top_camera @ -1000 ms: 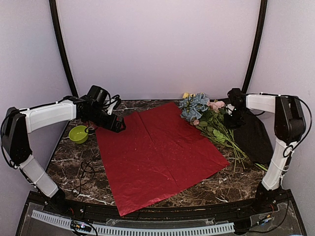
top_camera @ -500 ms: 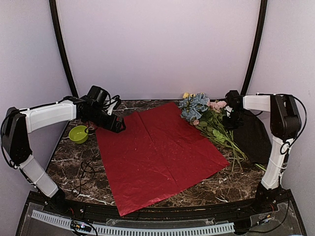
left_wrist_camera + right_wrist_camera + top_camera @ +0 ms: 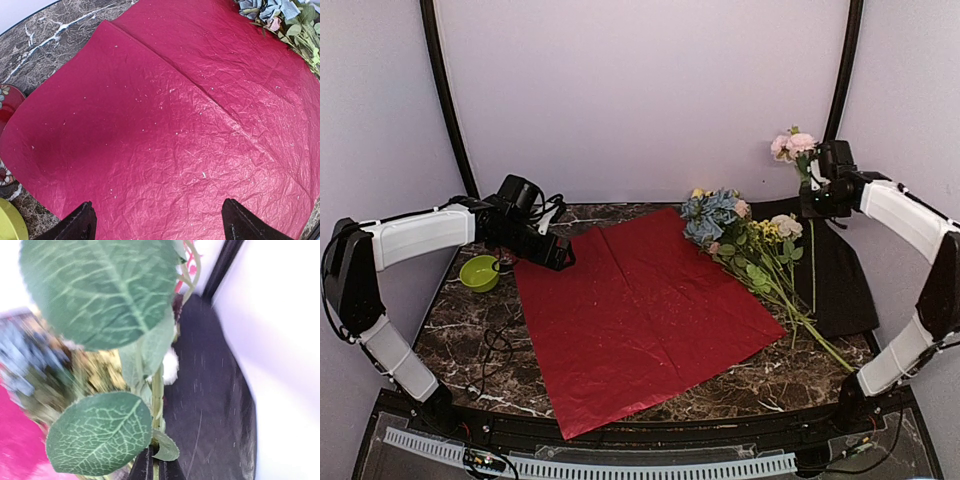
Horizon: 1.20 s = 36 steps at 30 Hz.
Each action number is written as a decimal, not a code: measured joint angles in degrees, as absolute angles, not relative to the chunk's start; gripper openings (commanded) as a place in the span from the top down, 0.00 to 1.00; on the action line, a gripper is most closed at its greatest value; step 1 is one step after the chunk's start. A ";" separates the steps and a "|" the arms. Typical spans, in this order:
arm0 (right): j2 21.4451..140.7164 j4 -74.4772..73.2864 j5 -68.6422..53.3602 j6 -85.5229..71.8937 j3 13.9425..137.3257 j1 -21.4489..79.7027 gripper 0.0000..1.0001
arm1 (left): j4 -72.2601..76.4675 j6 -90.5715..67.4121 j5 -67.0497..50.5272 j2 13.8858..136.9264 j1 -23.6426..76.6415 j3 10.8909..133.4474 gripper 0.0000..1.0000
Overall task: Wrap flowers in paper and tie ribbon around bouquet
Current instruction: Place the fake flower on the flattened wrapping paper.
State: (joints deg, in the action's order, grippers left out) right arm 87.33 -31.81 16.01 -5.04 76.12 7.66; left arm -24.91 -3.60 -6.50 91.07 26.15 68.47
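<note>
Right gripper [image 3: 814, 196]: shut on one rose [image 3: 792, 145] stem, up in the air at 2 o'clock from the paper's middle; in the wrist view its fingers [image 3: 144, 466] pinch the green stem just under two veined leaves [image 3: 100, 440].
Rose: pink head upright above the gripper, the thin stem hanging straight down from the fingers, its lower end in front of the dark sheet [image 3: 840, 275] (whether the tip touches anything is hard to tell).
Flowers [image 3: 735, 235]: lying on the table [image 3: 460, 330] at 2 o'clock from the paper, blue cluster toward 11, stems running toward 5; the blossoms overlap the paper's far-right edge.
Paper [image 3: 640, 300]: spread flat, red face up, in the middle of the table, creased and crinkled.
Left gripper [image 3: 563, 256]: jaws wide apart, holding nothing, over the paper's corner at 10 o'clock; in its wrist view both fingertips [image 3: 80, 225] frame bare paper [image 3: 165, 125].
Ribbon [image 3: 498, 345]: thin dark strand in loose loops on the table, at 8 o'clock from the paper, apart from it.
Bowl [image 3: 479, 272]: green, at 9 o'clock, just beside the left gripper.
</note>
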 measured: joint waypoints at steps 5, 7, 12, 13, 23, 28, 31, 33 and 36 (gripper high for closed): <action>72.73 -21.85 10.55 -6.76 70.91 7.49 1.00 | -24.91 -3.57 -6.48 91.07 26.15 68.47 0.11; 68.29 -17.69 8.23 -8.45 69.01 7.42 1.00 | -24.91 -3.57 -6.44 91.07 26.15 68.47 0.11; 61.19 -8.23 0.51 -12.73 65.28 7.16 1.00 | -24.91 -3.57 -6.48 91.05 26.15 68.47 0.11; 60.58 -6.92 -1.48 -13.45 64.90 7.14 1.00 | -24.91 -3.57 -6.46 91.02 26.15 68.45 0.11; 64.71 6.17 -19.55 -28.32 64.27 14.44 1.00 | -24.91 -3.57 -6.48 90.32 26.15 68.45 0.11; 78.56 1.28 -19.18 -33.56 74.87 28.80 1.00 | -24.91 -3.44 -6.42 90.30 26.15 68.42 0.11; 88.73 -3.31 -19.59 -35.14 83.90 34.37 1.00 | -24.91 -3.33 -6.20 90.28 26.15 68.40 0.11; 95.98 -6.07 -19.81 -35.73 89.65 37.60 1.00 | -24.88 -3.27 -6.15 90.28 26.15 68.40 0.11; 104.36 -7.94 -21.12 -37.06 93.30 40.49 1.00 | -24.91 -3.18 -6.07 90.28 26.15 68.40 0.11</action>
State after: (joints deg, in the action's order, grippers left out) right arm 104.36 -7.94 -21.12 -37.06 93.30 40.49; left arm -24.91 -3.18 -6.07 90.28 26.15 68.40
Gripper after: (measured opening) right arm 0.010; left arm 0.894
